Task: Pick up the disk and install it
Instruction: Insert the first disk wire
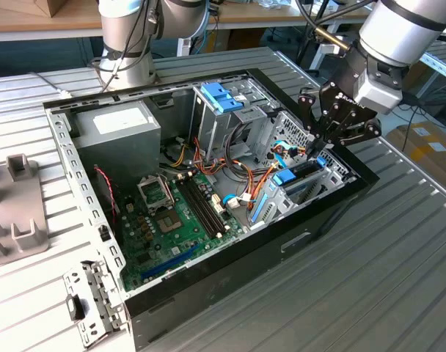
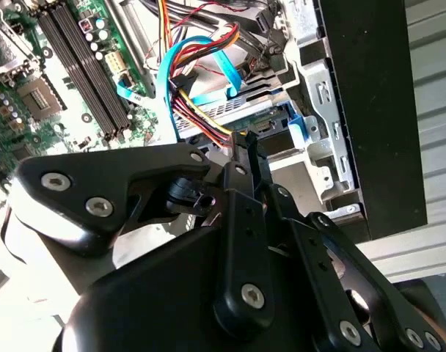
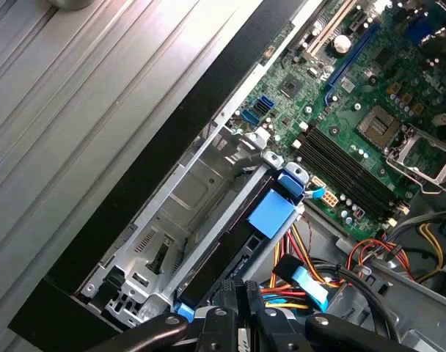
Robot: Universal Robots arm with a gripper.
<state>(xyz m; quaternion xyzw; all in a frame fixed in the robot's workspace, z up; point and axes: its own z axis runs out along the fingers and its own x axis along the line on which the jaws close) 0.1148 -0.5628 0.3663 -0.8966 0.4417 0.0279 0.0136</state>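
Gripper [image 1: 316, 150] clenched on the disk [image 1: 300, 173], seated in its bay [image 3: 175, 213]; risk: crooked rails jam, or cables [image 2: 201, 110] snag.

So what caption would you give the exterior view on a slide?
Robot arm's gripper lowered onto the blue-railed disk standing in the drive bay of an open computer case.

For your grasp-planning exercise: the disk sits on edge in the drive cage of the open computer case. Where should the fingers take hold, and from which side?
Grip the disk by its exposed upper edge near the blue tab, coming from above: cage walls cover its flat faces, leaving the top open. The gripper is at that edge.
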